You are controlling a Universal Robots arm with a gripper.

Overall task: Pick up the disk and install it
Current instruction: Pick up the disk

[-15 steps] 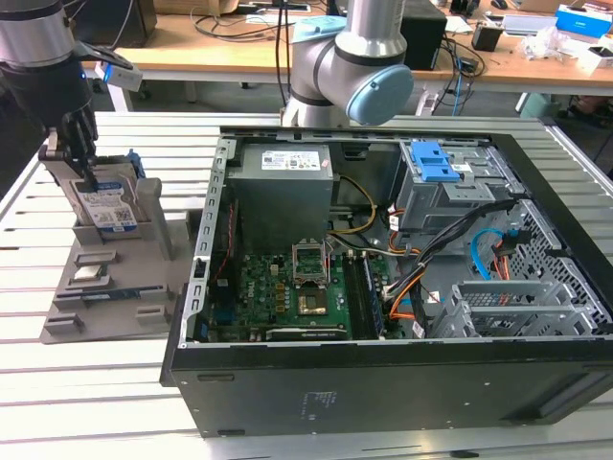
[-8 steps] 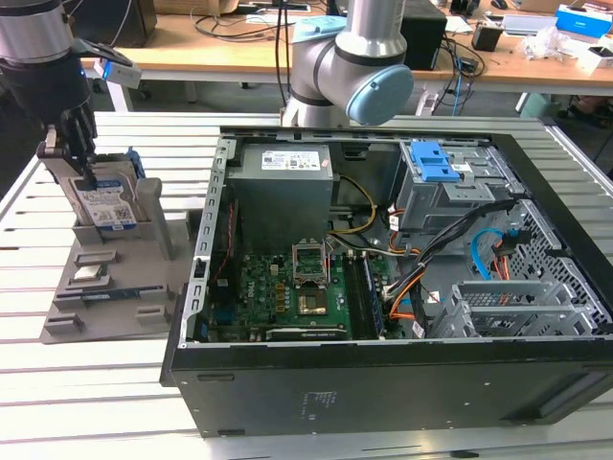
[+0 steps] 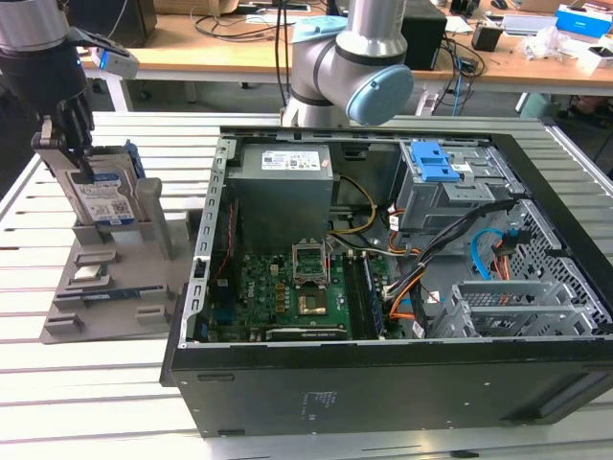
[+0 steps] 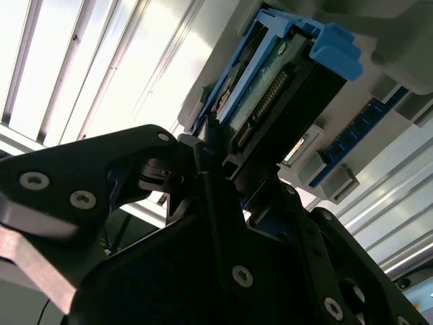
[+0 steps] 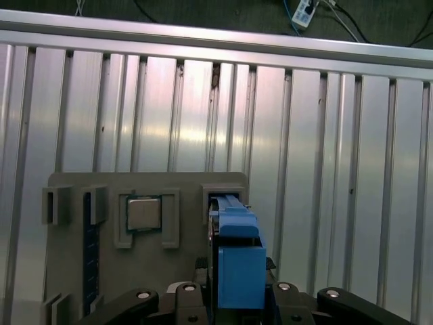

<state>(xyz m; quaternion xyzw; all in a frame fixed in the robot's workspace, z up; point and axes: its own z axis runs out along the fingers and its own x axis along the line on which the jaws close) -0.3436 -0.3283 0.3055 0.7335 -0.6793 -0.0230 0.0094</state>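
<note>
The disk (image 3: 101, 196) stands on edge in a slot of a grey holder (image 3: 96, 283) at the exterior view's left, on the slatted table. It is silver with a white-and-blue label and a blue frame. My gripper (image 3: 65, 144) comes down over its top edge, with one black finger on each flat face, shut on the disk. The first wrist view shows the disk's blue frame (image 5: 237, 261) held between the fingers (image 5: 291, 298). In the second wrist view the disk's connector end (image 4: 270, 101) is just beyond the gripper (image 4: 223, 156).
An open computer case (image 3: 383, 393) lies at the exterior view's right of the holder. It contains a drive cage with a blue latch (image 3: 436, 163), a grey power supply (image 3: 283, 163), a motherboard and cables. The holder also carries a processor chip (image 5: 143, 212). The arm's base (image 3: 354, 67) stands behind the case.
</note>
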